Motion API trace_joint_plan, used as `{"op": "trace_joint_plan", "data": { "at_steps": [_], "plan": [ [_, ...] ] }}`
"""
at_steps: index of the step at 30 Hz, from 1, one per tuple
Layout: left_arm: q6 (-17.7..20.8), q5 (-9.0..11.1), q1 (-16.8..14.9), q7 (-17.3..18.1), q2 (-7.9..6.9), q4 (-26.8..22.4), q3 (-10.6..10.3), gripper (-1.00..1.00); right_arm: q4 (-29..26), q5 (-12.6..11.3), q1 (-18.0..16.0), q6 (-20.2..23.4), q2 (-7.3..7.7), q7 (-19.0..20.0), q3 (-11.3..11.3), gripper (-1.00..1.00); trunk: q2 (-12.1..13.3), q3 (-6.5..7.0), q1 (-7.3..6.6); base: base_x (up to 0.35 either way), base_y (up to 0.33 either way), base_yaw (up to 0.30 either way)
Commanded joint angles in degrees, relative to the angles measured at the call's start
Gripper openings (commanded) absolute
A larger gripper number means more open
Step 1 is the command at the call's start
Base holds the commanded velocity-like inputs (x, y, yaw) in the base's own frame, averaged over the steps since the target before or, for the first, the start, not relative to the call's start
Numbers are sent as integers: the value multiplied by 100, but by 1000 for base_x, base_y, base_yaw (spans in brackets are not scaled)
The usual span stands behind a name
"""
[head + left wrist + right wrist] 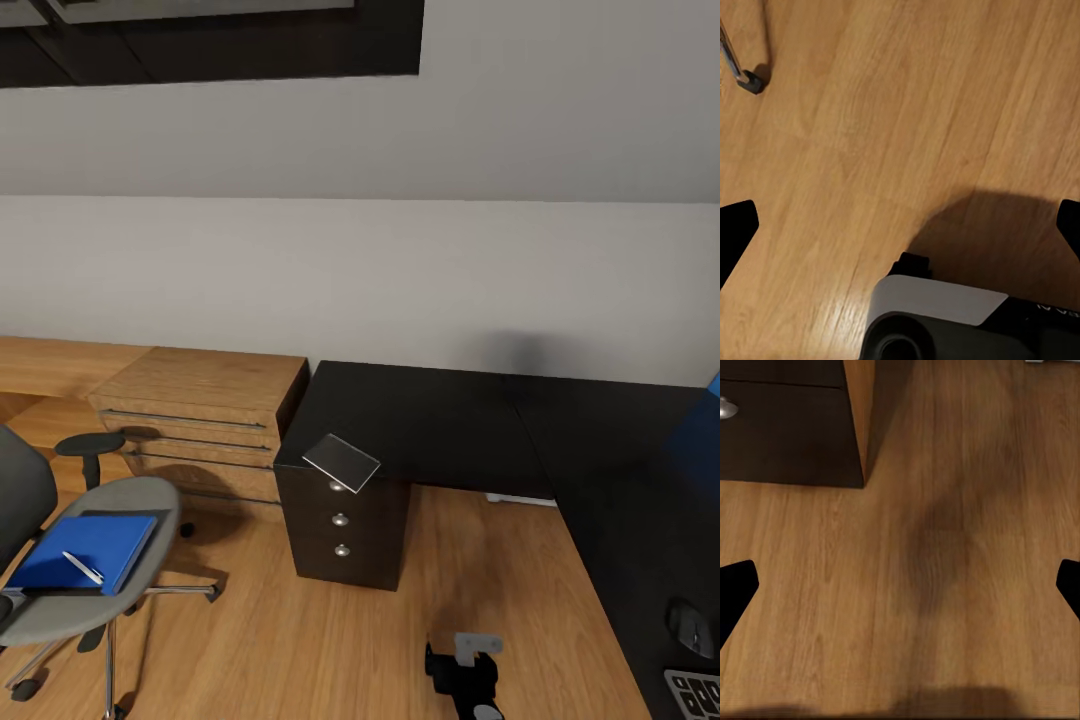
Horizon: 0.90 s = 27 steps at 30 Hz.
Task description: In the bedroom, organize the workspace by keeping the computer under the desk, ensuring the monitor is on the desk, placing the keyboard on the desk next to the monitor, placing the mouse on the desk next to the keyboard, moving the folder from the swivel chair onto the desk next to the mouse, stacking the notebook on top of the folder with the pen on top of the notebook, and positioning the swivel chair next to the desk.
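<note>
Blue folder [88, 550] lies flat on swivel chair [150, 510] seat, pen [82, 568] on top of it. Mouse [690, 628] and keyboard [696, 692] sit on black desk [450, 420]. Left gripper [900, 225] jaws spread wide over bare wood floor [892, 112], well apart from folder. Right gripper [900, 585] likewise open, near black drawer unit [787, 427].

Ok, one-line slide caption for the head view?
Blue folder with pen waits on swivel chair beside black desk.
</note>
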<state>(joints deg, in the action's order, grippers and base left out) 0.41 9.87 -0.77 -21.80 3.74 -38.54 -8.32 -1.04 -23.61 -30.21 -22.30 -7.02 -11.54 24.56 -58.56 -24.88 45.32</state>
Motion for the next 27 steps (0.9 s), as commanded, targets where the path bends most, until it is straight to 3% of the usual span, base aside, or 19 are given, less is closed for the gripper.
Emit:
{"op": "trace_joint_plan", "data": {
  "at_steps": [1, 10, 11, 12, 20, 27],
  "plan": [
    [-9, 59, -3, -44, -8, 10, -35, 100, 27, -42, -3, -19, -5, -4, 53, 100, -4, -6, 0, 0, 0, 0],
    [-66, 51, -2, -49, -4, 126, -38, 100, 43, -58, -3, -92, -13, 27, 57, 100, -4, -6, 0, 0, 0, 0],
    [-74, 50, -2, -50, -4, 128, -38, 100, 43, -61, -3, -139, -14, 28, 57, 100, -4, -6, 0, 0, 0, 0],
    [-93, 56, -3, -52, -4, 139, -38, 100, 64, -74, -3, -499, -26, 29, 58, 100, -4, -6, 0, 0, 0, 0],
    [-102, 66, -3, -53, -5, 144, -38, 100, 141, -86, 5, -812, -40, 29, 60, 100, -4, -6, 0, 0, 1, 0],
    [-98, 63, -3, -53, 2, 178, -38, 100, 155, -84, 6, -861, -61, 21, 66, 100, -4, -6, 0, -71, 214, 170]
  ]
}}
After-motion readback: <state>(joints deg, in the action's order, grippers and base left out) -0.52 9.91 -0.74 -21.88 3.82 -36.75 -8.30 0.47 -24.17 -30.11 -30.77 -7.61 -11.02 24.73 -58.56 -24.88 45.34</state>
